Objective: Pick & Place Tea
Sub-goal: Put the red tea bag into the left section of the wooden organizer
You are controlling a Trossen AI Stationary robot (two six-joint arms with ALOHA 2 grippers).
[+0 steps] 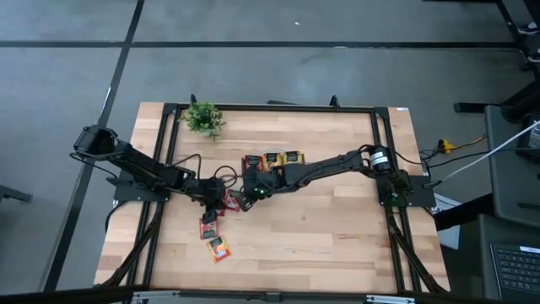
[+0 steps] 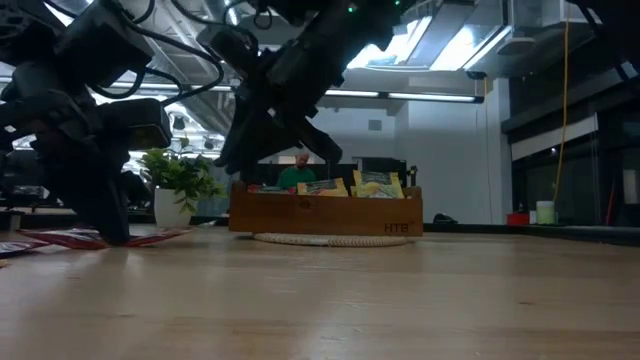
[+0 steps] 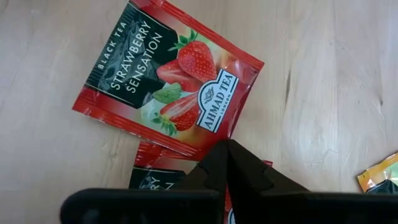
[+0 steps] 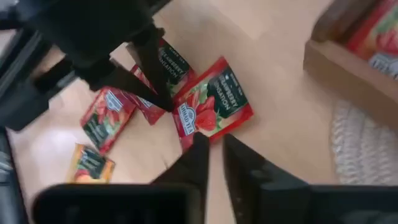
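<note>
A red tea bag (image 4: 212, 106) is seen flat on the table (image 1: 337, 228), just under the right gripper (image 4: 214, 146), whose fingers are a little apart and hold nothing. The left gripper (image 3: 227, 149) is shut, with its tips down by the bag's edge.

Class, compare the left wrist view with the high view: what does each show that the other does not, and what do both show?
Only the left wrist view: the print on the red strawberry sachet, reading black tea, strawberry sensation, and the left claw with fingers shut, tips over a second red sachet.

Only the high view: the potted plant, the wooden tray holding sachets, both arms, and the right claw close to the left one.

Both: red sachets lying flat on the wooden table.
</note>
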